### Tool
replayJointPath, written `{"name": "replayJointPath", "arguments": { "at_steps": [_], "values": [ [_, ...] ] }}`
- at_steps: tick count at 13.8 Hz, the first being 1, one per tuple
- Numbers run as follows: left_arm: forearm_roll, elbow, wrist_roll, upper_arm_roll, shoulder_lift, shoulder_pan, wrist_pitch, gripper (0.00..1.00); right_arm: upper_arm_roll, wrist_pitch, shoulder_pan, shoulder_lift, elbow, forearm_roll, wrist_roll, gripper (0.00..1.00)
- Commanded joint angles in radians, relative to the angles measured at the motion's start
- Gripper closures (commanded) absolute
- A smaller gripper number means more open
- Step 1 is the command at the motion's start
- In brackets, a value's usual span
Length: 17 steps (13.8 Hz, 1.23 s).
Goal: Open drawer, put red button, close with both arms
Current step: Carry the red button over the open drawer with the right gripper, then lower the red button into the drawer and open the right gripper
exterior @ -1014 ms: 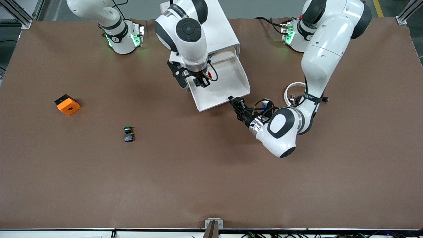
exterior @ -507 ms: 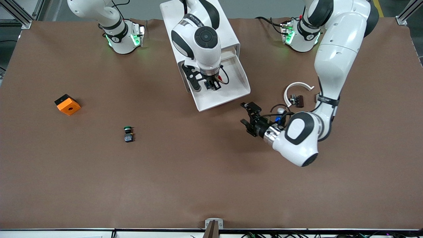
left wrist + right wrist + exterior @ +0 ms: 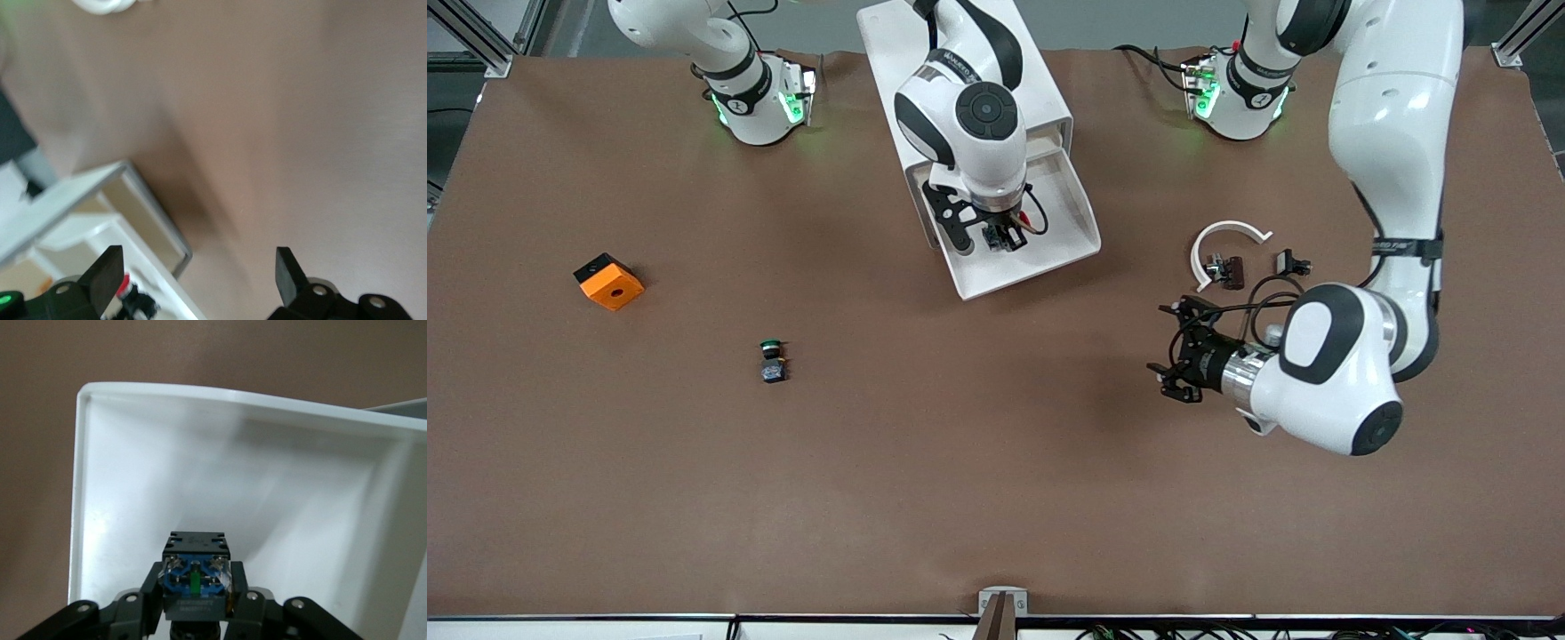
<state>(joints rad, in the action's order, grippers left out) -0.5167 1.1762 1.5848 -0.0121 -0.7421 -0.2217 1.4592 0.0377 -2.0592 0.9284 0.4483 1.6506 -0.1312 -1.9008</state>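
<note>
- The right gripper [image 3: 1003, 236] hangs over the open white plastic drawer [image 3: 1067, 233] of the white cabinet [image 3: 1032, 89], its fingers clamped on the small red-capped push button [image 3: 195, 583] with its bluish-black base block.
- The button's long axis runs between the fingers, with the base block sticking out about level to one side over the tray; the red cap is barely visible.
- Risk, as I judge it: released from this height, the button could bounce or roll toward the drawer's low front lip.
- The left gripper [image 3: 1183, 351] hangs over bare brown table [image 3: 996, 498], jaws spread wide and empty; a misaligned push on closing could skew the drawer.

No legible text, labels or numbers anywhere.
</note>
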Motion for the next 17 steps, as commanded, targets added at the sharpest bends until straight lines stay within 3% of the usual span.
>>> {"name": "replayJointPath", "arguments": {
  "at_steps": [1, 2, 6, 8, 12, 14, 17],
  "values": [
    [0.105, 0.02, -0.248, -0.006, 0.055, -0.022, 0.032, 0.0, 0.008, 0.007, 0.01, 0.017, -0.035, -0.01, -0.015, 0.05],
    [0.153, 0.023, -0.366, 0.001, 0.058, -0.031, 0.041, 0.0, 0.01, 0.005, 0.01, 0.018, -0.035, -0.01, -0.017, 0.0],
    [0.282, 0.062, -0.782, 0.046, 0.091, -0.065, 0.062, 0.0, 0.01, 0.066, 0.007, 0.003, -0.093, -0.007, -0.018, 0.0],
    [0.29, 0.138, -0.813, 0.082, 0.133, -0.071, 0.151, 0.0, 0.016, 0.236, -0.008, -0.023, -0.185, -0.008, -0.008, 0.0],
    [0.3, 0.512, -0.833, 0.191, 0.283, -0.073, 0.573, 0.0, 0.016, 0.493, -0.088, -0.13, -0.269, -0.007, 0.142, 0.0],
    [0.361, 0.565, -0.835, 0.25, 0.285, -0.082, 0.638, 0.0, 0.016, 0.606, -0.156, -0.209, -0.269, -0.008, 0.26, 0.0],
    [0.394, 0.623, -0.818, 0.262, 0.285, -0.165, 0.696, 0.0, 0.016, 0.744, -0.258, -0.319, -0.259, -0.008, 0.438, 0.0]
  ]
}}
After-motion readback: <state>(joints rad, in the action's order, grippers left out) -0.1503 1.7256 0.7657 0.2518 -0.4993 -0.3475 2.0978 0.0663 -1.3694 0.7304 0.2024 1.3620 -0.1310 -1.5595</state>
